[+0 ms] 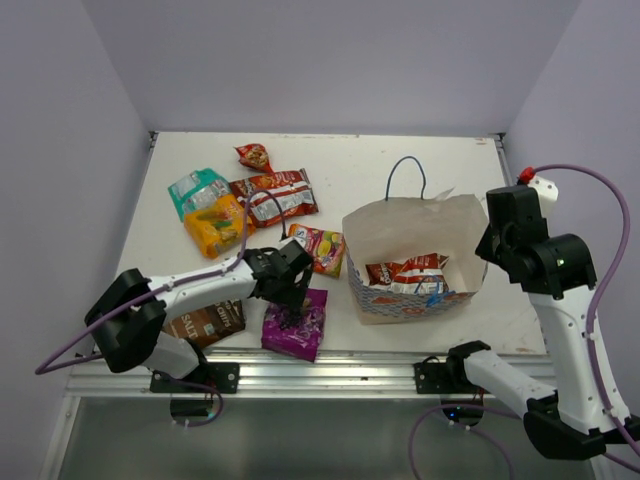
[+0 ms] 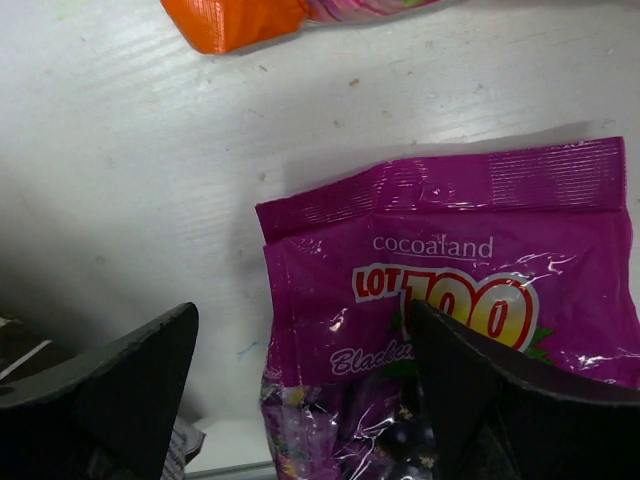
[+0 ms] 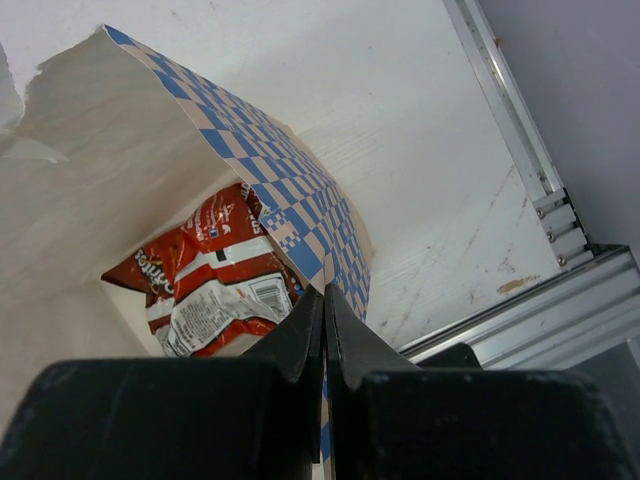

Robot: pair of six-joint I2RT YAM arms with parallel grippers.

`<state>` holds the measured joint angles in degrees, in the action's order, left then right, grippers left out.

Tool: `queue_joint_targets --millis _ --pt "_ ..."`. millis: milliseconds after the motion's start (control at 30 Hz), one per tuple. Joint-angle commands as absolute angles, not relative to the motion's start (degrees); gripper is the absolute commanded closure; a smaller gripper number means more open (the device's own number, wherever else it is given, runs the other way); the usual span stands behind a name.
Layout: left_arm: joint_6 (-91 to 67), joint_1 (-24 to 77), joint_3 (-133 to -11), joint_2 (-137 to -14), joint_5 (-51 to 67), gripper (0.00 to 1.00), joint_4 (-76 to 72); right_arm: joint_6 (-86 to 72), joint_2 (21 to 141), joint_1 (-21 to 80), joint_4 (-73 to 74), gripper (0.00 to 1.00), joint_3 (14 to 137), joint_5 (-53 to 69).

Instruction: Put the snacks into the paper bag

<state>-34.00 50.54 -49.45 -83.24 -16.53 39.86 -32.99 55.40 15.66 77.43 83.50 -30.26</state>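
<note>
Hanging over the purple packet [image 2: 450,260] left of the bag [image 1: 400,225], the left gripper [image 2: 300,310] stands spread; centre it, then pinch the packet firmly. The right gripper [image 3: 325,300] pinches the bag's right rim.

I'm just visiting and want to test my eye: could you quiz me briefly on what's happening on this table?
1. True or false: the paper bag is empty.
2. Which colour of packet lies below the open left hand? A orange, B purple, C teal.
3. What does the right hand pinch?
Key: 1 false, a red-and-silver packet lies inside. 2 B, the purple packet. 3 The paper bag's wall.
</note>
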Motion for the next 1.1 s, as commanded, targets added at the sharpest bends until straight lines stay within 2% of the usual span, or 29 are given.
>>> queue_joint_targets --millis 0,33,67,167,300,433,467,500,533,567,667,733,867,1067 --pt "-35.42 50.89 -44.31 -84.2 -7.48 0.11 36.13 -32.26 54.32 15.29 91.14 1.0 84.38 -29.36" --pt "-35.16 51.15 -43.95 -84.81 -6.86 0.26 35.51 -32.26 54.14 15.29 91.14 1.0 84.38 -29.36" --pt "-35.16 51.33 -43.77 -85.25 -6.16 0.54 34.81 -32.26 54.05 15.29 91.06 1.0 84.2 -29.27" --pt "-34.89 52.12 -44.21 -86.22 -6.59 1.0 35.06 -32.26 53.88 15.29 91.06 1.0 84.2 -29.18" --pt "-34.1 52.29 -52.09 -83.95 -12.72 1.0 41.46 -32.26 53.88 15.38 91.14 1.0 84.72 -29.27" --pt "-32.61 52.56 -75.88 -80.6 -24.85 1.0 52.37 -32.08 53.44 15.29 91.14 1.0 85.34 -29.44" --pt "-31.82 52.73 -88.9 -80.68 -27.66 1.0 53.86 -31.99 53.26 15.29 91.14 1.0 85.34 -29.53" --pt "-30.08 53.17 -95.12 -82.34 -28.73 1.0 54.75 -31.99 53.09 15.29 91.23 1.0 85.34 -29.53" --pt "-29.01 53.61 -102.49 -84.01 -29.52 1.0 56.41 -31.91 53.0 15.38 91.14 1.0 85.25 -29.62" --pt "-27.96 54.14 -114.92 -85.94 -29.88 1.0 57.38 -31.99 52.82 15.38 91.14 1.0 85.17 -29.71" --pt "-23.91 56.25 -130.56 -93.76 -22.53 1.0 57.14 -31.99 52.82 15.29 91.14 1.0 84.9 -29.88" --pt "-23.47 57.39 -129.12 -94.66 -17.34 1.0 53.46 -32.08 53.17 15.29 91.14 1.0 84.81 -29.97" --pt "-25.75 59.15 -116.04 -92.73 -5.57 1.0 40.36 -31.82 53.44 15.29 91.14 1.0 85.08 -30.32" --pt "-24.88 61.96 -108.11 -94.48 -2.46 1.0 32.97 -31.29 53.79 15.29 91.14 1.0 85.17 -30.59"
